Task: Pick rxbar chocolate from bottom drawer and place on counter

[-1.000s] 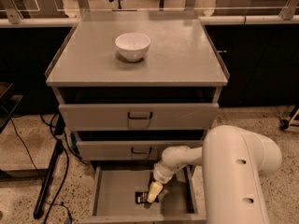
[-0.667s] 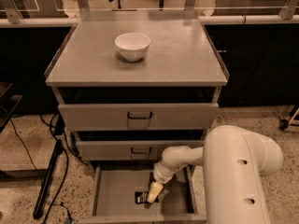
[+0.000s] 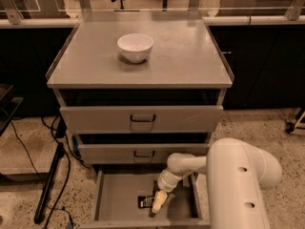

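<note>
The bottom drawer is pulled open at the foot of the grey cabinet. A small black rxbar chocolate lies flat on the drawer floor, near the centre. My gripper reaches down into the drawer on a white arm. Its pale fingertips sit right at the bar's right end and cover part of it. The counter is the cabinet's flat grey top, with a white bowl on it.
Two upper drawers with dark handles are slightly open above the bottom drawer. My large white arm body fills the lower right. Black cables hang at the cabinet's left. Speckled floor surrounds the cabinet.
</note>
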Controlling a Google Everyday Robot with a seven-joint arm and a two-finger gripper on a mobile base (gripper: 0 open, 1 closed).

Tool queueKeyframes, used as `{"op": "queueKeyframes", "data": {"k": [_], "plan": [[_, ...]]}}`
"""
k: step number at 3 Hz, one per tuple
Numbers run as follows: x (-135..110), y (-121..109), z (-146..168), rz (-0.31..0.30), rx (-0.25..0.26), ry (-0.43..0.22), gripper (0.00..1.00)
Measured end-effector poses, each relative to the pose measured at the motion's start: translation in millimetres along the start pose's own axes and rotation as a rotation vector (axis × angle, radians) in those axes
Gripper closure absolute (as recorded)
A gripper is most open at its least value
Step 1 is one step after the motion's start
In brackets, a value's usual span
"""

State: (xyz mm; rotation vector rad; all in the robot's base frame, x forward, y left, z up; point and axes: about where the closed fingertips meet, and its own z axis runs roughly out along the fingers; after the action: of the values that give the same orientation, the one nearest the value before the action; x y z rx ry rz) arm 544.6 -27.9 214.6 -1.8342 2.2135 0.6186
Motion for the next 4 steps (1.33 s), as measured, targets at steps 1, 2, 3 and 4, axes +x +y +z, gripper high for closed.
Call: {"op": "queueKeyframes", "data": {"k": [1,2,3,4], "plan": [[2,3,5,0.006,-0.007,-0.003,0.0],[21,10,21,0.061,-0.019,-0.017,0.0],[21,10,21,0.061,-0.02,-0.018,0.0],[17,3,32,0.047,-0.023,-0.048,0.0]]}}
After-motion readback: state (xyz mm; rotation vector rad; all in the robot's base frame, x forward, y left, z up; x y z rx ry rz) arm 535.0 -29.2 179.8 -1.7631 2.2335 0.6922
